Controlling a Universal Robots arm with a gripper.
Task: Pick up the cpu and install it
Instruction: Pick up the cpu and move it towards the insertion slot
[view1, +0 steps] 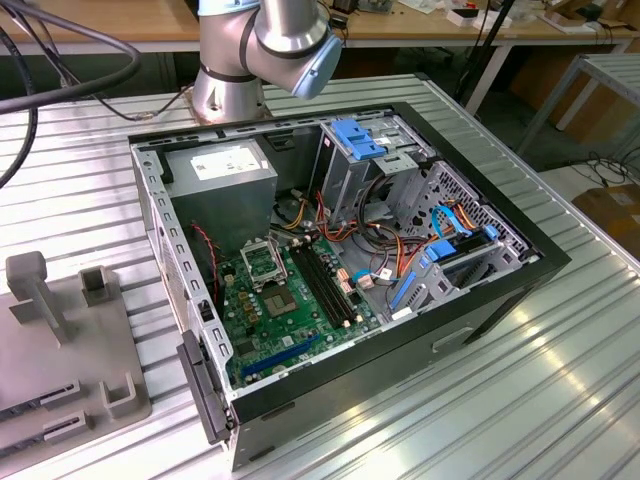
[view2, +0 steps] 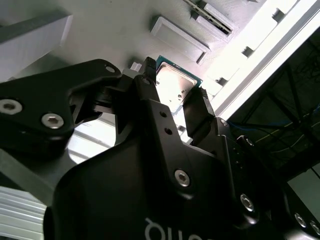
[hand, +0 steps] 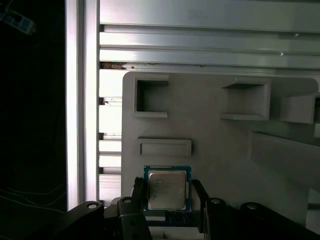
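Claw (hand: 167, 188) tight on the cpu (hand: 167, 190), above grey tray (hand: 220, 150).

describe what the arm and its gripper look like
The arm is built of silver-grey metal cylinders, with a light blue cap on one joint. The gripper is matte black, with angular linked fingers, silver hex-socket screws and white lettering on its body.
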